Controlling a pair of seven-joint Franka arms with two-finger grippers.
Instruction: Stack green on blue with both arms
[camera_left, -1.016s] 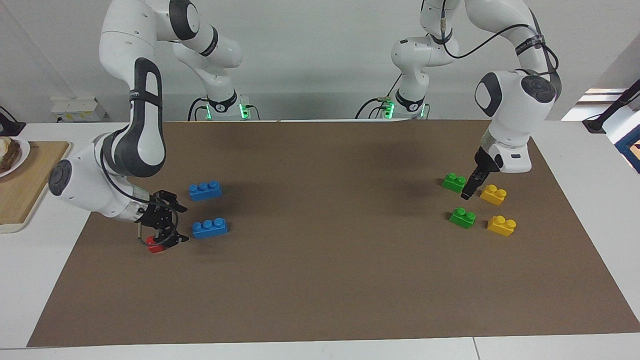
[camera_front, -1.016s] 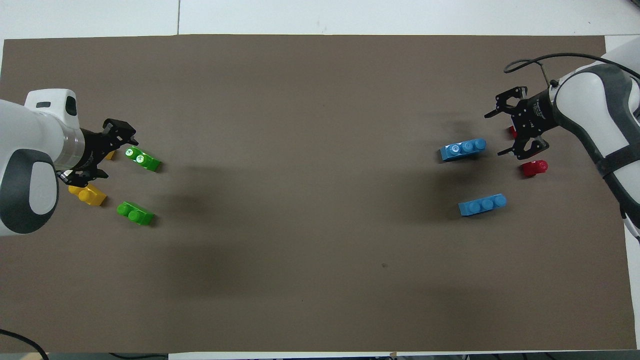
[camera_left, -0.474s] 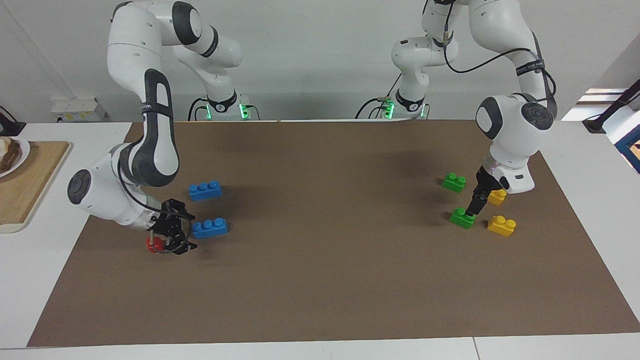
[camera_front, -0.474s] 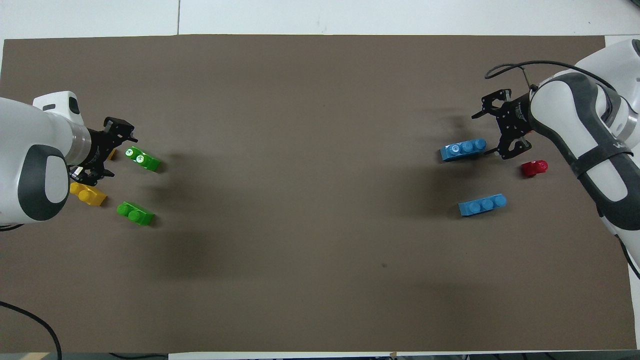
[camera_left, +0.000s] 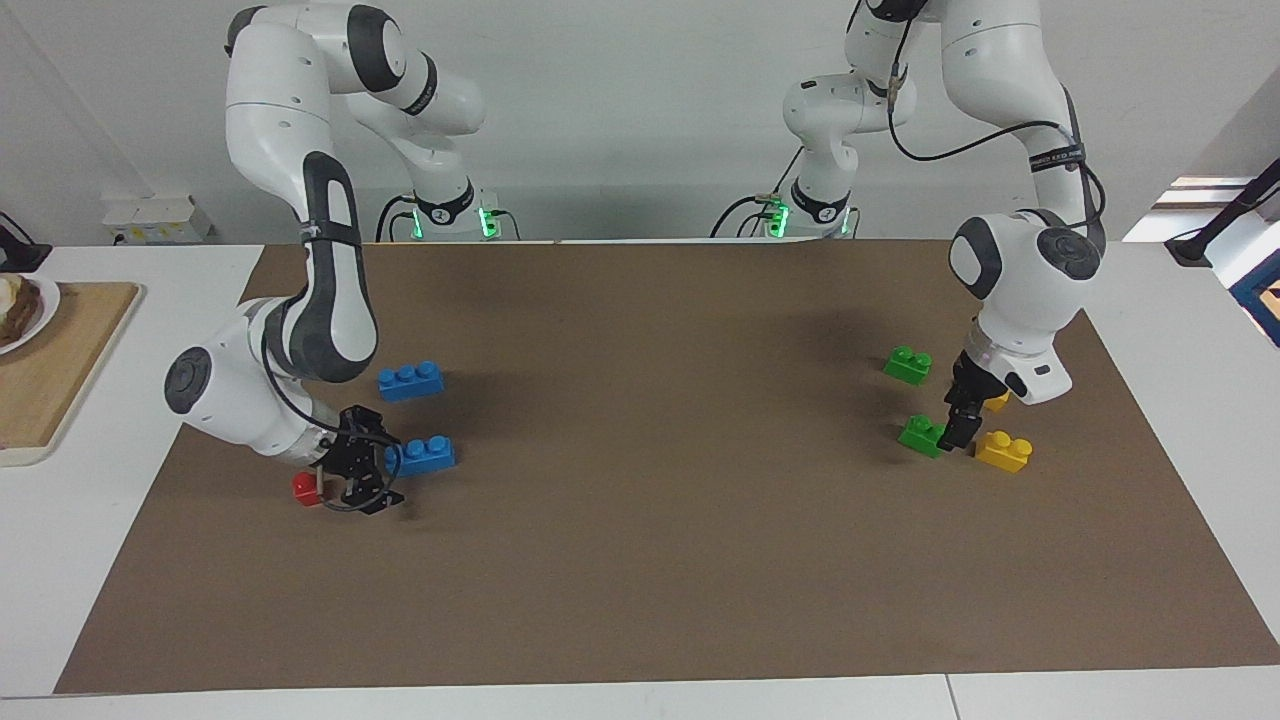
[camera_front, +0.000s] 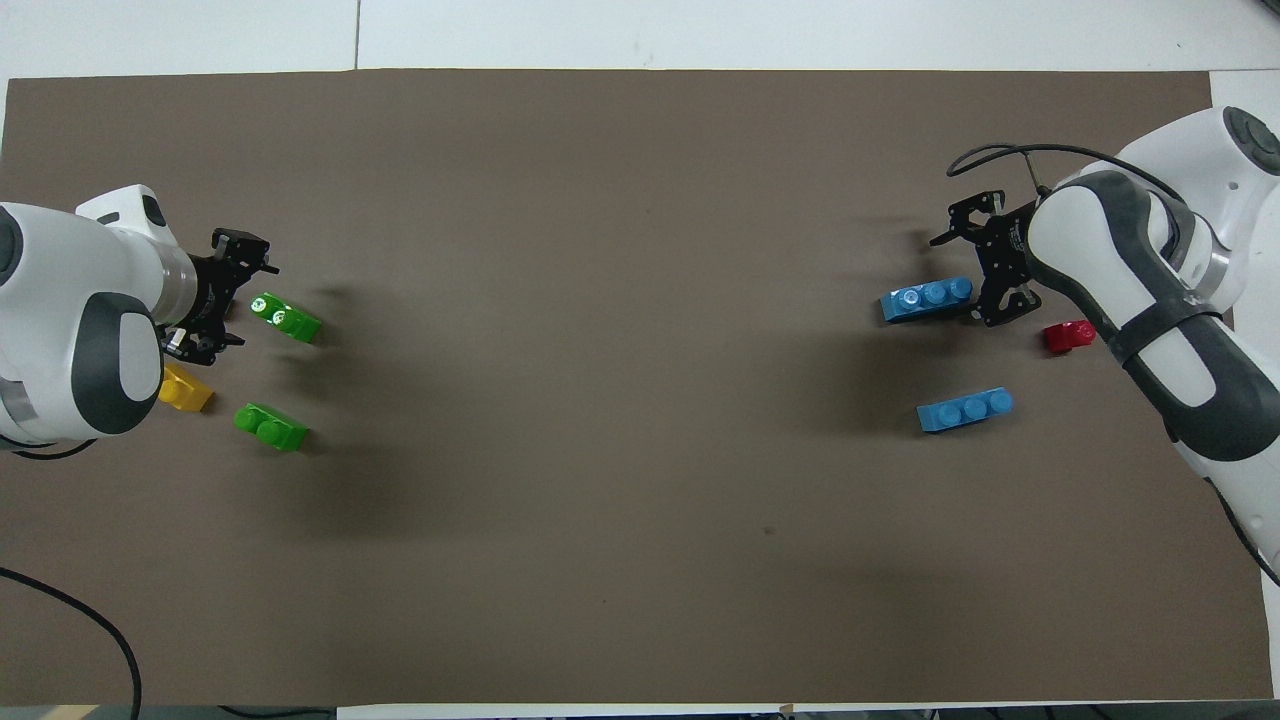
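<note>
Two green bricks lie toward the left arm's end: the farther one (camera_left: 922, 436) (camera_front: 285, 316) and the nearer one (camera_left: 908, 364) (camera_front: 270, 427). My left gripper (camera_left: 957, 428) (camera_front: 240, 295) is open and low, right beside the farther green brick, between it and a yellow brick. Two blue bricks lie toward the right arm's end: the farther one (camera_left: 425, 455) (camera_front: 925, 299) and the nearer one (camera_left: 410, 381) (camera_front: 965, 410). My right gripper (camera_left: 385, 472) (camera_front: 958, 278) is open and low at the end of the farther blue brick, holding nothing.
A yellow brick (camera_left: 1003, 450) lies beside the left gripper; a second one (camera_left: 995, 402) (camera_front: 185, 392) is partly hidden by the arm. A red brick (camera_left: 305, 487) (camera_front: 1068, 336) lies beside the right gripper. A wooden board (camera_left: 50, 360) sits off the mat's end.
The left gripper moved down beside the farther green brick. The right gripper moved off the red brick toward the farther blue brick's end. No brick has moved.
</note>
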